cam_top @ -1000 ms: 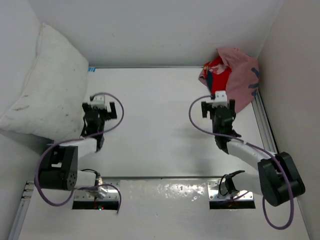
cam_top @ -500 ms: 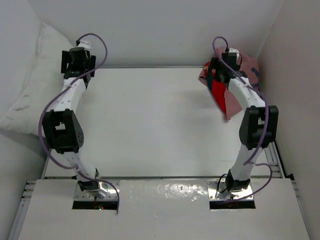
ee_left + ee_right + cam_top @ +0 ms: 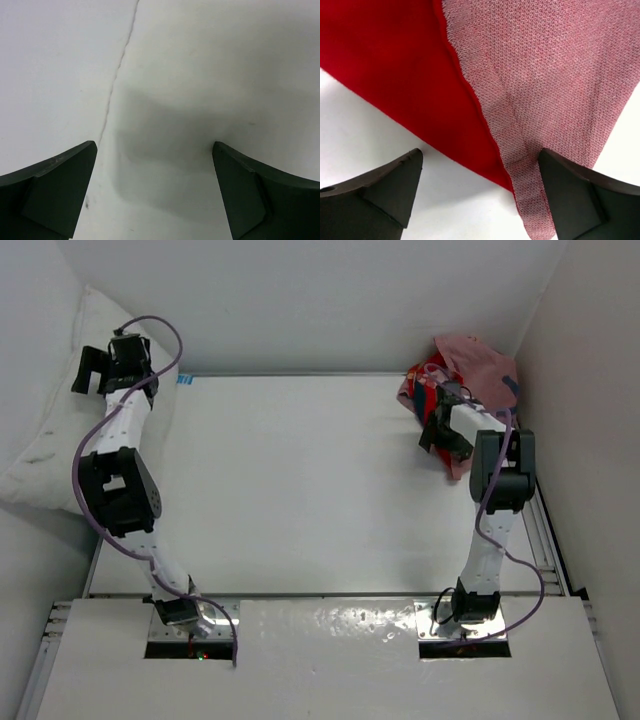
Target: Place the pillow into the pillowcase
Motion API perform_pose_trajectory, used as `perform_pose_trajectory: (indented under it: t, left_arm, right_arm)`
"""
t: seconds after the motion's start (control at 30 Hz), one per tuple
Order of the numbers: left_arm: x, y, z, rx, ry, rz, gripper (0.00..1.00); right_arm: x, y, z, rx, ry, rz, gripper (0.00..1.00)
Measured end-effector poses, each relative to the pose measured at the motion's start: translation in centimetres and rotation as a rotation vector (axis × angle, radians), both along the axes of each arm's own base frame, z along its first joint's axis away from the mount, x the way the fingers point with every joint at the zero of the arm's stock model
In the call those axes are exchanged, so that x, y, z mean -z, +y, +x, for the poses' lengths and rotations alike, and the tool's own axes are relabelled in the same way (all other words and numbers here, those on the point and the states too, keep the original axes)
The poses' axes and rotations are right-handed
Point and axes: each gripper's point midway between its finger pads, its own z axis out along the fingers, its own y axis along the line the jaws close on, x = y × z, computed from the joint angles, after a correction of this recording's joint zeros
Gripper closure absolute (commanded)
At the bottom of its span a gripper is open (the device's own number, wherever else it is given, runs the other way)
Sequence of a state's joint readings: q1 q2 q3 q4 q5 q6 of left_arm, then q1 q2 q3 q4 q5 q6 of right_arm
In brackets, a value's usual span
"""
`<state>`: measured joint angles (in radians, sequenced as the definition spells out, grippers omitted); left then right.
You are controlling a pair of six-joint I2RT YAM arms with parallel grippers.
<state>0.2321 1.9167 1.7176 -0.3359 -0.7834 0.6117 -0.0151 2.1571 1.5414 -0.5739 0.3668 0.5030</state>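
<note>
At the far corners of the bench (image 3: 300,490), the left end effector (image 3: 155,170) hovers, spread wide, over the pillow (image 3: 50,445) slumped against the left wall, while the right end effector (image 3: 479,175), equally wide, straddles a hem of the pillowcase (image 3: 560,75), apparently lining up a pinch.

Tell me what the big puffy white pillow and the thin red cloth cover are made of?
The plump white pillow looks like smooth matte cloth over soft stuffing: it bulges and creases softly. The thin red pillowcase looks like woven fabric: its pale pink underside shows a fine weave and a stitched hem. Cotton or polyester, I can't tell.
</note>
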Motion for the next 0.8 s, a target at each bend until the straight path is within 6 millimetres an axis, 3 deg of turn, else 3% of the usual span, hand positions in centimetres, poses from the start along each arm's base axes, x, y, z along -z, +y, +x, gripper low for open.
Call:
perform_pose_trajectory:
  t: [0.03, 0.07, 0.13, 0.17, 0.2, 0.23, 0.3, 0.43, 0.5, 0.57, 0.63, 0.7, 0.8]
  left_arm:
    - [-0.4, 0.6, -0.3, -0.014, 0.001, 0.017, 0.00]
    - [-0.4, 1.3, -0.7, -0.031, 0.019, 0.030, 0.00]
    - [0.8, 2.8, -1.3, -0.061, 0.057, 0.032, 0.00]
    - [1.8, 3.5, -1.4, -0.072, 0.079, 0.025, 0.08]
    - [2.9, 4.1, -1.5, -0.077, 0.103, 0.012, 0.19]
    - [3.9, 4.5, -1.5, -0.075, 0.123, -0.002, 0.55]
    - [5.4, 4.8, -1.4, -0.060, 0.150, -0.025, 0.97]
    - [5.8, 3.9, -0.7, 0.015, 0.180, -0.043, 1.00]
    - [5.4, 2.3, -0.2, 0.084, 0.185, -0.060, 1.00]
    - [4.3, 0.2, 0.1, 0.169, 0.190, -0.068, 1.00]
    - [2.7, -3.2, 1.0, 0.276, 0.196, -0.063, 1.00]
    - [1.4, -8.0, 2.3, 0.404, 0.211, -0.066, 1.00]
    - [-0.5, -16.8, 4.9, 0.630, 0.235, -0.108, 1.00]
  right_arm:
    - [0.1, -0.1, 0.0, 0.004, -0.002, 0.005, 0.09]
    - [0.1, -0.1, 0.0, 0.007, -0.007, 0.007, 0.19]
    - [0.2, 0.0, 0.2, 0.006, -0.016, 0.025, 0.32]
    - [0.2, 0.1, 0.3, 0.003, -0.017, 0.034, 0.53]
    - [0.3, 0.1, 0.2, -0.004, -0.012, 0.040, 0.62]
    - [0.4, 0.2, 0.1, -0.007, -0.009, 0.052, 0.73]
    - [0.4, 0.4, 0.2, -0.014, -0.009, 0.063, 0.97]
    - [-0.7, 0.9, 0.4, -0.046, -0.028, 0.075, 1.00]
    - [-3.1, 1.6, 1.0, -0.076, -0.079, 0.077, 1.00]
    - [-7.2, 2.6, 1.9, -0.119, -0.177, 0.072, 1.00]
    - [-12.9, 4.0, 2.8, -0.173, -0.316, 0.055, 1.00]
    - [-19.9, 5.6, 3.2, -0.233, -0.488, 0.025, 1.00]
    - [-30.6, 8.3, 2.7, -0.317, -0.756, 0.000, 1.00]
